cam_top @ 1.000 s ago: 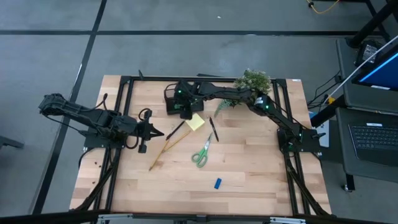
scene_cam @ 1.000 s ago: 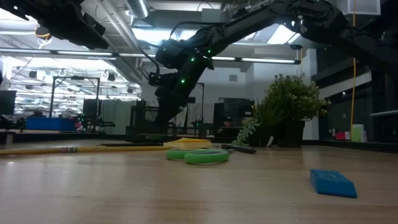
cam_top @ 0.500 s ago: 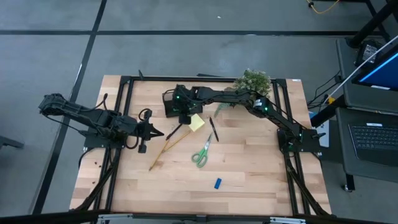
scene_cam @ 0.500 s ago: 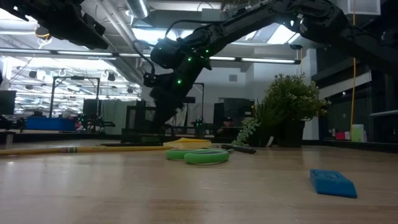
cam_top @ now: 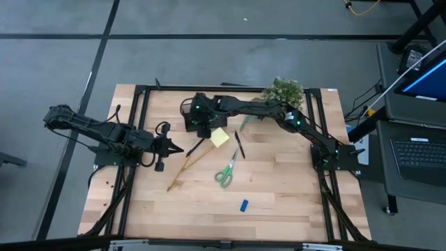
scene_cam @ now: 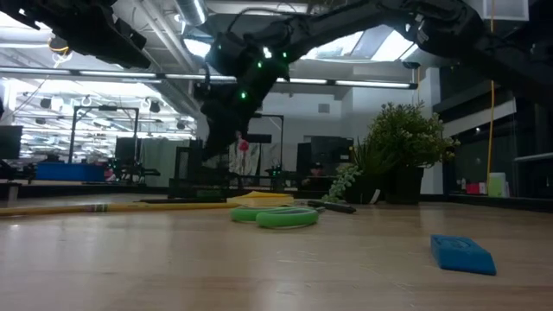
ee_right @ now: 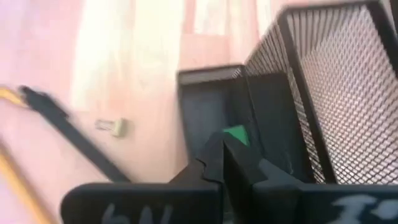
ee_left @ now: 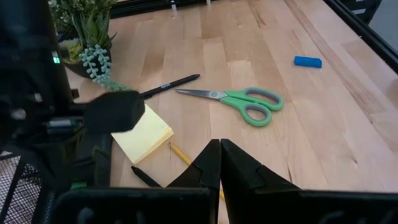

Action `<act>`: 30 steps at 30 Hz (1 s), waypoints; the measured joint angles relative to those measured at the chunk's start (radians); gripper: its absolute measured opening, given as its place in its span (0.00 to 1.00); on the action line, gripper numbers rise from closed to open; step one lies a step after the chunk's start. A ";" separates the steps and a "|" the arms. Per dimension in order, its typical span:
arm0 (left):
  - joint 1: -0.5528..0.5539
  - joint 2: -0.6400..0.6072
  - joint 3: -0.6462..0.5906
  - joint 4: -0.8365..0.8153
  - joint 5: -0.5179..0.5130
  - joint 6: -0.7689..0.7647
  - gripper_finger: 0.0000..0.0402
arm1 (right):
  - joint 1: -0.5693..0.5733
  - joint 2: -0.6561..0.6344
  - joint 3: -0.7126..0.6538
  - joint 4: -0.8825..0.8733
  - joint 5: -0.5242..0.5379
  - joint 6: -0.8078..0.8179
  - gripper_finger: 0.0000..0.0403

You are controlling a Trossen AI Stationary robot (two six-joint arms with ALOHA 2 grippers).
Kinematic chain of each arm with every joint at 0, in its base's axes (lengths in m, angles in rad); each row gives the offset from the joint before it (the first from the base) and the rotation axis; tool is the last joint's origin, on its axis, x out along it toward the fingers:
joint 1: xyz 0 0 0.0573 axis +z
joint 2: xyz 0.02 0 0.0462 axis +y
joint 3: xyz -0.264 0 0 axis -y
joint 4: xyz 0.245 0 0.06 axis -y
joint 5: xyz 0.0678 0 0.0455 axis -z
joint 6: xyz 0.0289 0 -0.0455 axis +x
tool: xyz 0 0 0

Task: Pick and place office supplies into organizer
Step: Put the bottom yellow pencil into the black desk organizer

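The right hand (cam_top: 203,130) hangs over the organizer (cam_top: 193,117) at the table's far side, fingers pinched together on nothing, with the green piece (ee_right: 236,135) lying in a low tray of that box; its next job, by the look of it, is the yellow pad (cam_top: 220,137) just beside, best nipped by one edge since it lies flat. The left hand (cam_top: 175,148), shut and empty, waits near the pencil (cam_top: 188,165). The organizer is stiff black wire mesh, the scissors (cam_top: 226,171) have smooth green plastic loops and the table (cam_top: 279,202) is pale wood planks.
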State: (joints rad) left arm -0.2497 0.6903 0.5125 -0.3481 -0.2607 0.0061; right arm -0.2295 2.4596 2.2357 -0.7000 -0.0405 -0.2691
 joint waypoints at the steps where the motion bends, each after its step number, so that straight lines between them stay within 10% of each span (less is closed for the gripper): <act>1: 0.000 0.000 0.000 0.000 0.000 0.000 0.01 | 0.006 0.000 0.017 -0.012 0.015 -0.001 0.01; 7: 0.000 0.000 0.000 -0.001 0.000 0.007 0.01 | 0.060 -0.002 0.121 -0.154 0.187 -0.024 0.01; 30: 0.000 -0.001 0.000 -0.095 0.000 0.062 0.00 | 0.173 -0.106 0.098 -0.357 0.281 0.209 0.00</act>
State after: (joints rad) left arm -0.2501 0.6891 0.5129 -0.4427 -0.2607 0.0685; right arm -0.0567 2.3531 2.3337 -1.0569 0.2405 -0.0599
